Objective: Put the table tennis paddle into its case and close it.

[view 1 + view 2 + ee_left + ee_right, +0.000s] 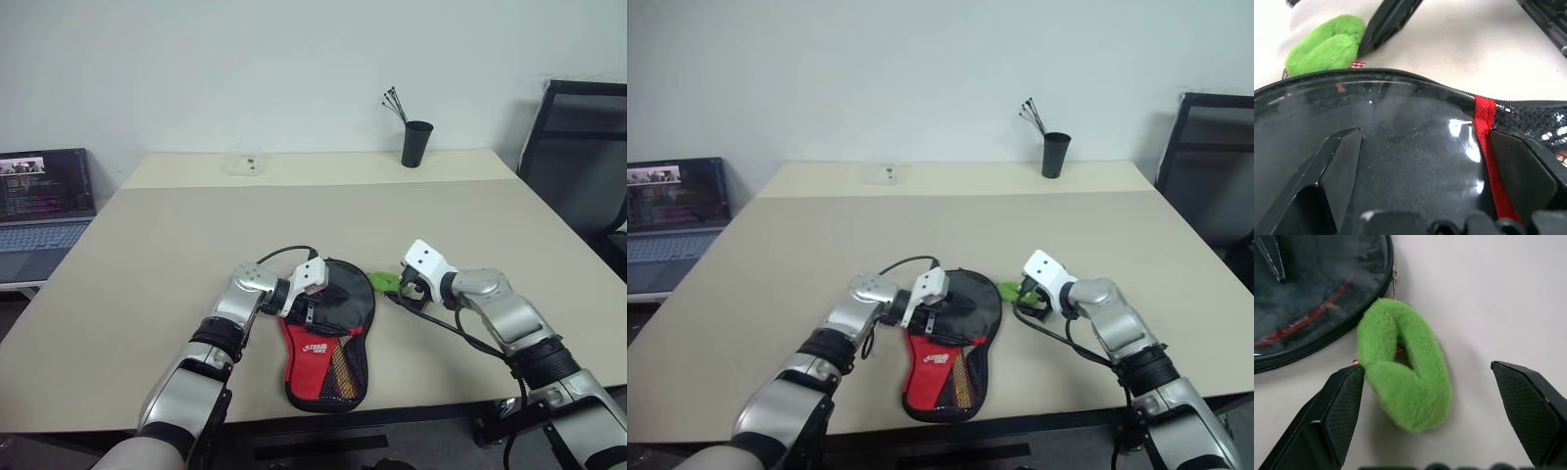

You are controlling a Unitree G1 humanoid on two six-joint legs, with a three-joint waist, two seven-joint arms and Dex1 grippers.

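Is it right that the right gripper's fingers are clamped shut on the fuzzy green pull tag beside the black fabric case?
Not quite: the right gripper is open, its fingers either side of the fuzzy green pull tag beside the black fabric case, as the right wrist view shows.

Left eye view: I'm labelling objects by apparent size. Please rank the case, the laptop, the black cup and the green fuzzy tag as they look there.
1. The case, largest.
2. The laptop; cut off by the frame edge and farther away, so these two are close.
3. The black cup.
4. The green fuzzy tag, smallest.
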